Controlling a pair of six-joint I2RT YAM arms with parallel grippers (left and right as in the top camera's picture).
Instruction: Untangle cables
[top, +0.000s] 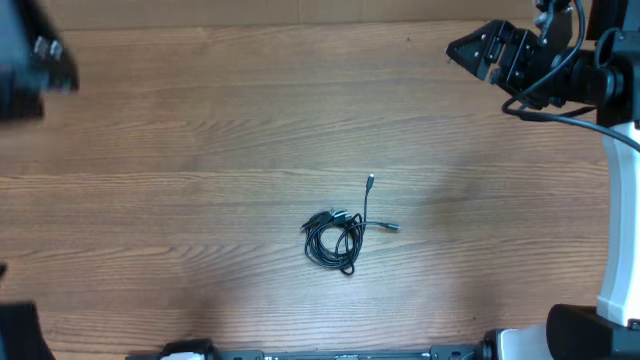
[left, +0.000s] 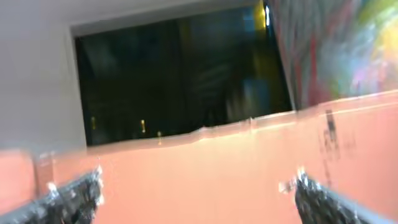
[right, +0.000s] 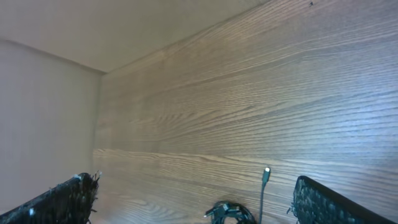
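The cables (top: 334, 240) lay coiled mid-table (top: 180, 140), I held left gripper (left: 199, 182) and right gripper (right: 196, 183) spread wide, well apart from them.

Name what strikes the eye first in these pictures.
The cables, a small black coil, lie at the middle of the table, one plug end poking out toward the far edge. The right gripper hangs open over the far right corner, the coil just showing at the bottom of its view. The left gripper is open too, its view blurred.
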